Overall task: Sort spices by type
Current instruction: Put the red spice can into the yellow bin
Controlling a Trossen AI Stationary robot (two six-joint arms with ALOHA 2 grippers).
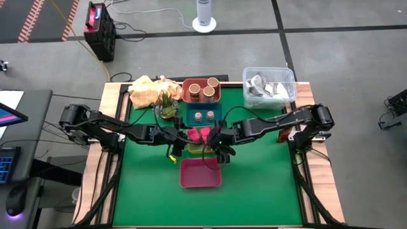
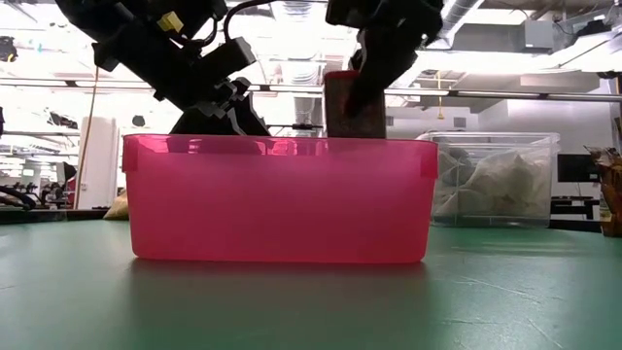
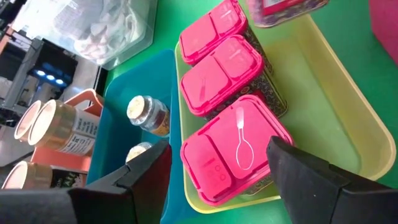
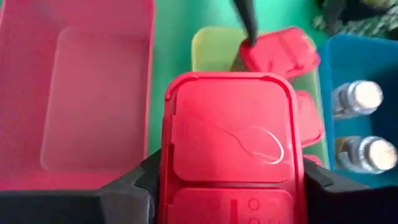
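Note:
A yellow-green tray (image 1: 193,149) holds three pink-red cube packets (image 3: 224,71). My left gripper (image 3: 227,177) is open, with one finger on either side of the nearest packet (image 3: 233,152). My right gripper (image 4: 230,186) is shut on another cube packet (image 4: 230,143), just above the yellow-green tray and beside the pink tray (image 1: 201,173). Two tiny pale-topped jars (image 1: 203,116) stand in the blue tray (image 1: 191,117). Three tan-lidded jars (image 1: 203,89) stand in the orange tray (image 1: 187,97). My left gripper: I cannot tell whether its fingers (image 3: 146,177) touch the nearest packet's sides. My right gripper pinches the packet's two opposite side walls (image 4: 166,180) between its two fingers, which come from above and point down. The packet's lid faces up toward the wrist. The packet (image 2: 355,102) hangs upright, lifted clear, higher than the pink tray's rim (image 2: 277,141).
A clear tub with silvery wrappers (image 1: 269,86) stands at the far right. A yellow cloth (image 1: 147,91) and some greenery (image 1: 166,105) lie at the far left. The pink tray's inside (image 4: 93,106) holds nothing. Bare green mat (image 1: 267,184) spreads toward the near edge.

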